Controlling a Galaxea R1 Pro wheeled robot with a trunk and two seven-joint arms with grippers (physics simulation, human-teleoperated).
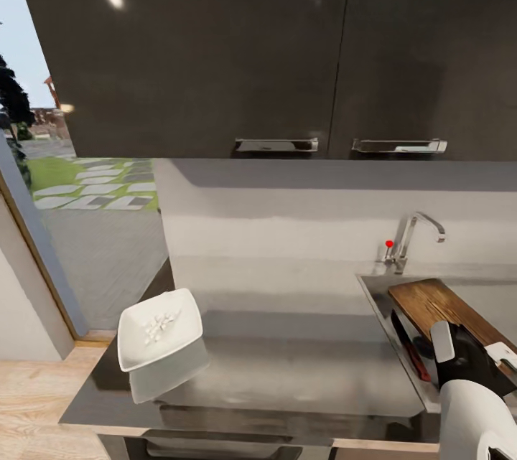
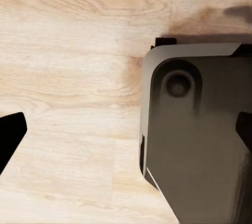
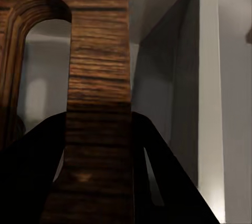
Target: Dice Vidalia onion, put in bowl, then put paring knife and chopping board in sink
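Grey countertop; right gripper clamps chopping board over sink; paring knife just beside; left gripper spread wide.

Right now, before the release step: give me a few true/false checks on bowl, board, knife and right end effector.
1. The bowl on the countertop holds small white bits. True.
2. The chopping board lies flat on the countertop beside the bowl. False: it sits tilted over the sink, at the far right.
3. The right end effector is shut on the board near its handle slot. True: the right wrist view shows the wood between the dark fingers.
4. The knife is still on the countertop. False: its red handle shows down in the sink, beside the board.
5. The tap lever has a blue tip. False: it is red.
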